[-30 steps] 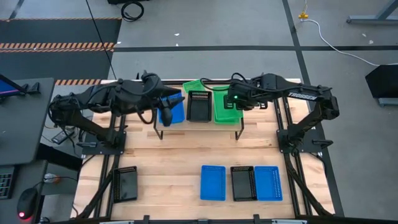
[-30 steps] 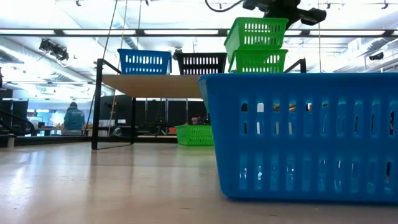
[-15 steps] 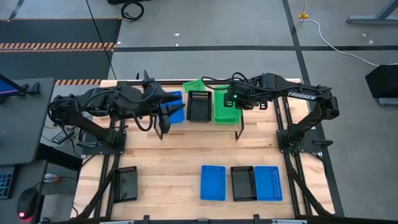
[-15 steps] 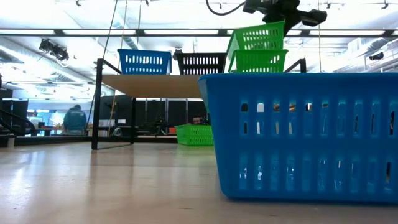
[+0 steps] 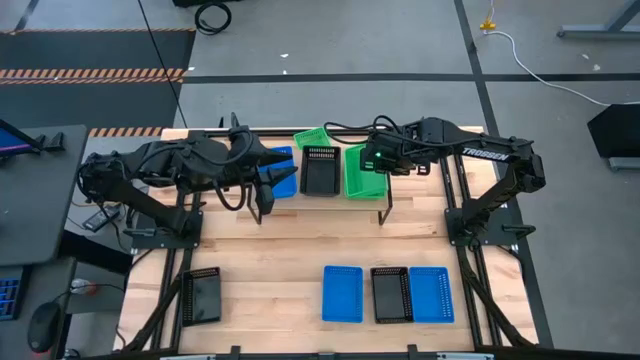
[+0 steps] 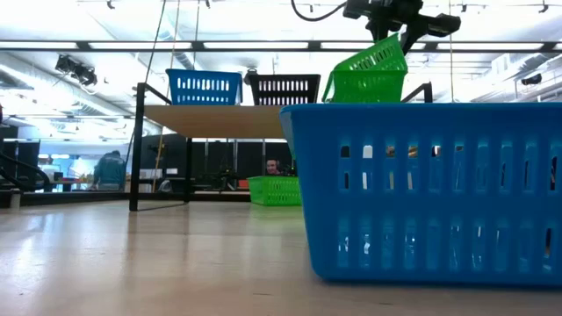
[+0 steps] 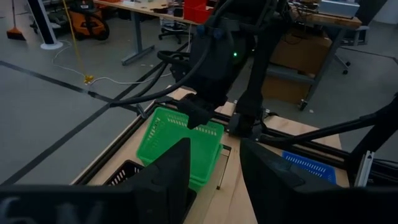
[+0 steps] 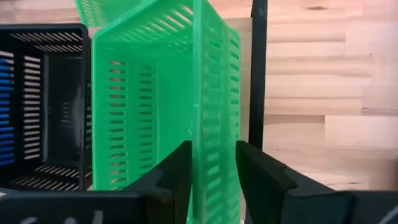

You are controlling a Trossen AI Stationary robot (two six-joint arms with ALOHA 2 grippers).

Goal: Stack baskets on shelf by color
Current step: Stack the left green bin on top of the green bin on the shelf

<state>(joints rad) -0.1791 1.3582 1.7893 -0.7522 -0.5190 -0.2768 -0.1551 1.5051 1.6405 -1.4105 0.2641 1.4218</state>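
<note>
The shelf at the table's far middle bears a blue basket, a black basket and two nested green baskets. The upper green basket sits tilted in the lower one, one end sunk in and the other raised. My right gripper hangs open above the raised end, its fingers on either side of the upper basket's long wall. My left gripper is open with nothing between its fingers, over the blue basket's left part. My right gripper comes from above, with the upper green basket's long wall standing between its open fingers. Whether a finger touches that wall I cannot tell. The basket's low end rests inside the lower green basket.
A third green basket lies on the table behind the shelf. Along the near edge stand a blue basket, a black one, another blue, and a black one at the left. A person shows in the room beyond.
The upper green basket hung level above the lower one. It has tipped: one end has dropped into the lower basket while the end under my right gripper stays up. My left arm has swung a little toward the near edge over the blue basket.
</note>
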